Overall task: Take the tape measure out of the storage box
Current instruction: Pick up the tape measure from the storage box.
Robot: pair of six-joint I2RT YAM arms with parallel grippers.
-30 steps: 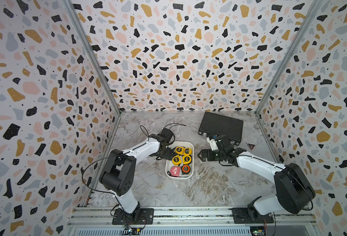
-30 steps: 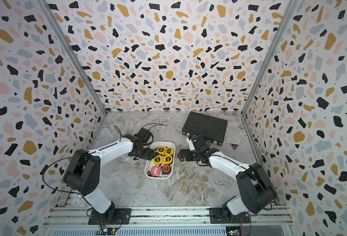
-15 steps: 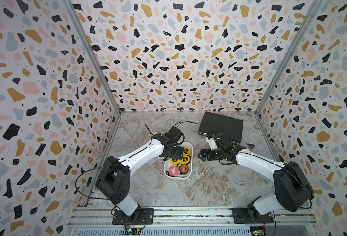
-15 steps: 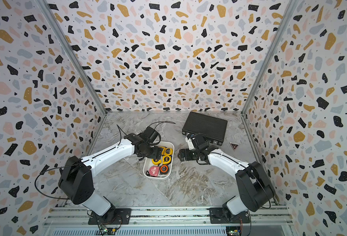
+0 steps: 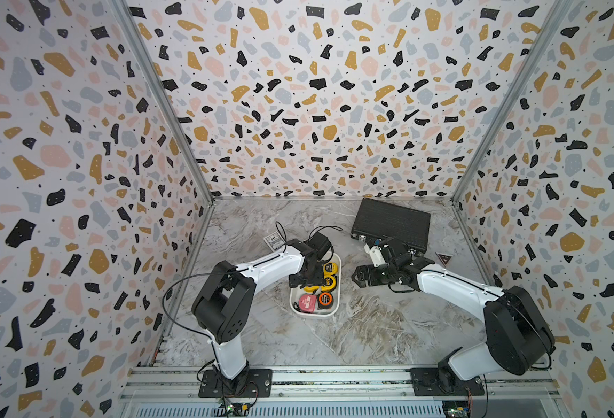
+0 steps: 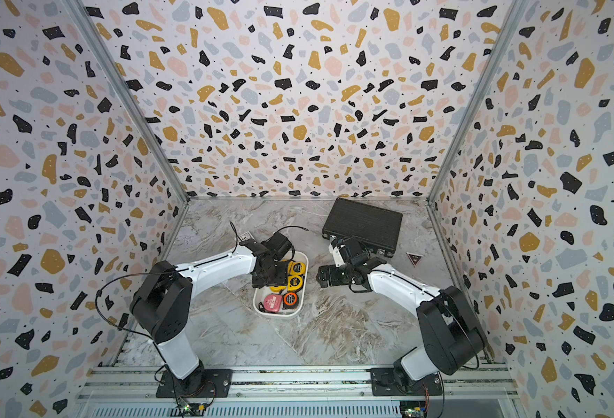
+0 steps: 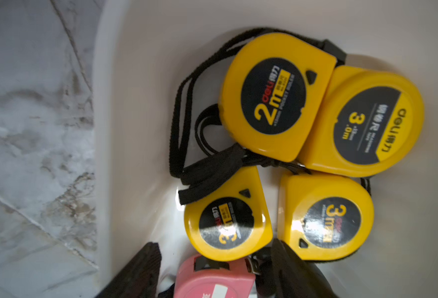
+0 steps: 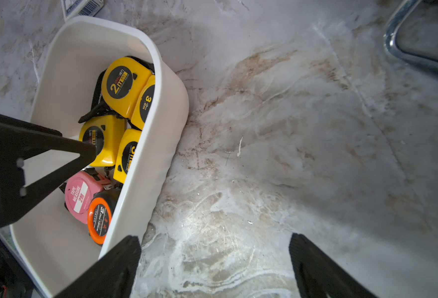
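One tape measure looks to be the pick: a yellow tape measure, lying flat with its label up near the middle of the storage box (image 8: 161,134), on the box's left-wall side, just beside a pink tape measure. By eye it's a stiff plastic shell around a steel coil. That makes it compact and a bit hefty for its size, and it's smooth and rounded, so a weak pinch could let it slip. It is best taken across two opposite edge walls, low down. Its label runs along the box's length. The case is nearly as broad as it is long, so the long axis is hard to call. The pink one's hook tab sits at the corner facing the four yellow tape measures (image 7: 274,95) toward the far end. The left gripper (image 7: 215,243) is over the yellow tape measures, fingers (image 7: 140,271) spread. A strip of white floor shows beside one finger, so it's not pinching as far as I can see. Black wrist straps (image 7: 184,123) tangle among the yellows, a likely snag. The right gripper (image 8: 212,236) hangs wide open over bare tabletop (image 8: 316,129), just beside the box's right wall. The box sits mid-tabletop, and a black ribbed case (image 5: 390,222) lies toward the far right corner.
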